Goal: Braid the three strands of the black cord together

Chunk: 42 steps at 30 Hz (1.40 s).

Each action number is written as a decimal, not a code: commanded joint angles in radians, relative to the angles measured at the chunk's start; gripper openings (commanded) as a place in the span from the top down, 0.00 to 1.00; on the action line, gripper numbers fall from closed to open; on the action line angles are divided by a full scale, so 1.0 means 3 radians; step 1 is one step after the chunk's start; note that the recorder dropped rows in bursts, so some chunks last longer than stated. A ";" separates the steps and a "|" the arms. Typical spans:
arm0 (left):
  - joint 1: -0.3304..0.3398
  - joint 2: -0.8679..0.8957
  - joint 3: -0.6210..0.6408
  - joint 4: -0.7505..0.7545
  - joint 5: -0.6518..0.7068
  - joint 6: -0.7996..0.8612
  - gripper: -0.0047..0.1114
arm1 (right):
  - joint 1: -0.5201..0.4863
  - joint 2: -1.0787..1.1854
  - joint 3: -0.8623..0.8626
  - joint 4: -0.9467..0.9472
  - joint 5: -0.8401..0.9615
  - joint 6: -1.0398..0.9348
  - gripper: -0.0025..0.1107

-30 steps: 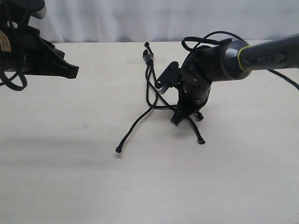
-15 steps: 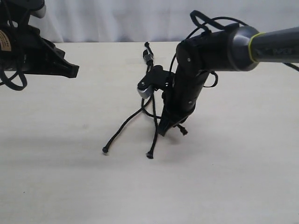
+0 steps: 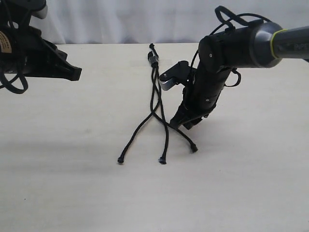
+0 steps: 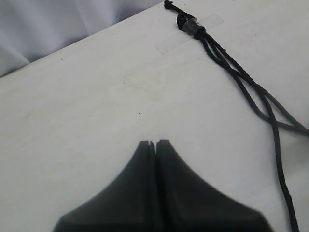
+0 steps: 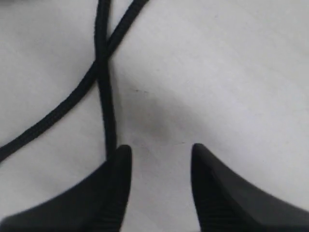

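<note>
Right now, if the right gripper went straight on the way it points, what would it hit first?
Probably the bare table: the right gripper is open, with only tabletop between its tips. One strand runs close beside it.

table [image 3: 72, 193]: pale, matt, smooth, laminate-like, a few faint scuffs. black cord [image 3: 155, 89]: matt fibre, woven texture shows on the three strands [image 5: 104, 96]. bound top [image 4: 187, 24] slightly glossy, under a strip of clear tape [image 4: 169, 42] stuck flat near the table's far edge. left pincer [image 4: 155, 144]: smooth matt black plastic. right pincer [image 5: 161, 157]: same matt black, faint ribbing on fingers [image 5: 217, 193], blurred. right arm housing [image 3: 241, 46]: semi-gloss dark grey. silver block [image 3: 166, 85] looks metal. backdrop [image 3: 145, 19]: white creased cloth.
</note>
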 commanded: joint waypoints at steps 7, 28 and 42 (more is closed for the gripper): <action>0.0015 -0.0022 0.0007 -0.0028 -0.0021 -0.0018 0.96 | -0.0034 -0.0305 0.0021 -0.0718 0.0034 0.0864 0.44; 0.0015 -0.0388 0.0120 -0.0138 -0.0135 -0.0018 0.96 | -0.0034 -0.3190 0.1693 -0.0593 -0.1966 0.1118 0.94; 0.0015 -0.2538 0.1387 -0.0227 -0.0998 -0.0018 0.96 | -0.0034 -0.4296 0.2506 -0.0570 -0.2319 0.1075 0.94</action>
